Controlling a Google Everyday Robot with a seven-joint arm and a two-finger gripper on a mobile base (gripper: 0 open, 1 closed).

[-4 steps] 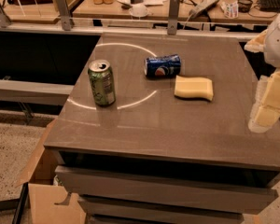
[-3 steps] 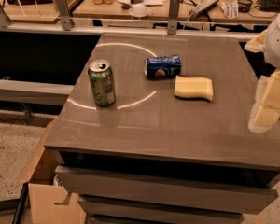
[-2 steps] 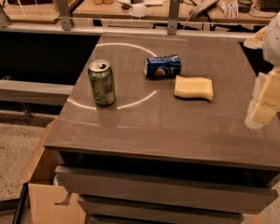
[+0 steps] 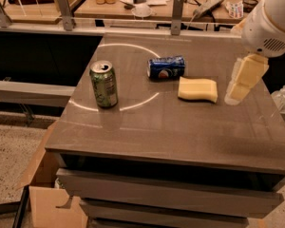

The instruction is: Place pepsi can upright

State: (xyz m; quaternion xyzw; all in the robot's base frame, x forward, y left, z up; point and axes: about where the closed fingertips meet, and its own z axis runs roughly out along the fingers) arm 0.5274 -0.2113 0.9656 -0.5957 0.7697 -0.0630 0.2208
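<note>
I'm at the approach step: the pepsi can (image 4: 166,67) lies on its side on the desk (image 4: 180,127), near the sponge (image 4: 197,89). My hand (image 4: 234,95) hangs right of both, carrying nothing, fully open. Next I must reach left and grasp the pepsi can.

Single view: high, close, looking down and forward over the counter (image 4: 171,127), end effector (image 4: 233,97) hanging at its right edge.
</note>
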